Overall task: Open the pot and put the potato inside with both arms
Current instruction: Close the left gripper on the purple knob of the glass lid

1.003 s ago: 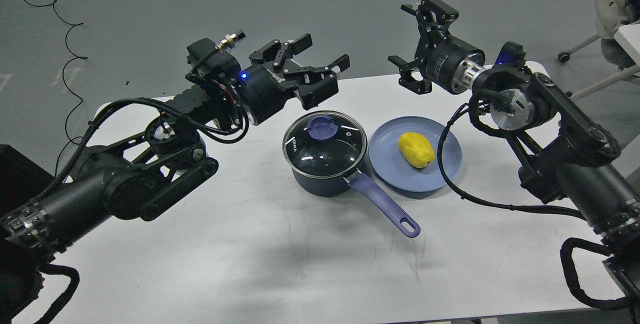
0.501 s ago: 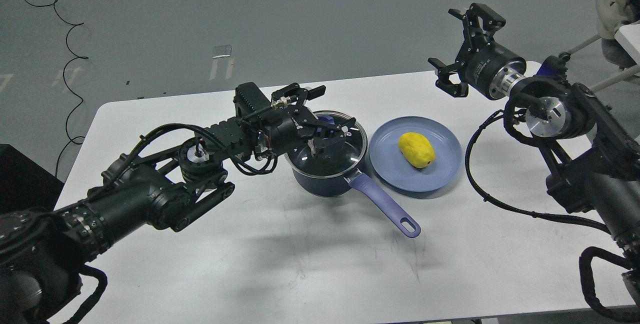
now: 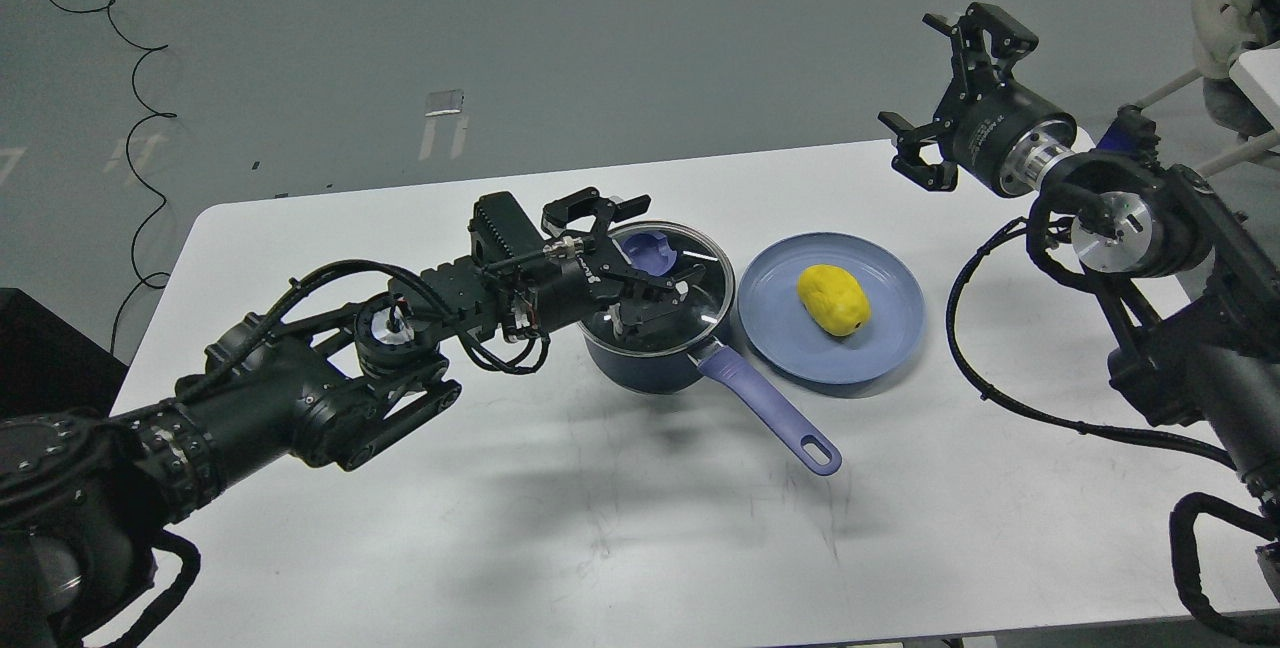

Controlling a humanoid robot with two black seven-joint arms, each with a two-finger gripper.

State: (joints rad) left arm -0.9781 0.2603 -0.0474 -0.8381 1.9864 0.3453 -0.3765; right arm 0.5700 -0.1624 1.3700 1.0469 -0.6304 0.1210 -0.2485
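Observation:
The dark navy pot (image 3: 640,370) stands mid-table with its glass lid (image 3: 708,300) on and its lavender handle (image 3: 770,413) pointing to the front right. My left gripper (image 3: 640,263) lies low over the lid, its fingers spread on either side of the purple knob (image 3: 655,248); I see no firm grip on it. The yellow potato (image 3: 833,300) lies on a blue plate (image 3: 790,343) just right of the pot. My right gripper (image 3: 928,100) is open and empty, raised above the table's far right edge, well away from the potato.
The white table (image 3: 600,528) carries only the pot and the plate. Cables lie on the grey floor at the far left (image 3: 130,78). A chair with wheels (image 3: 1215,58) stands beyond the table's right end.
My left gripper came down from above the table's far side onto the pot lid and now straddles the knob. My right arm drew back to the right. Pot, lid and potato stayed put.

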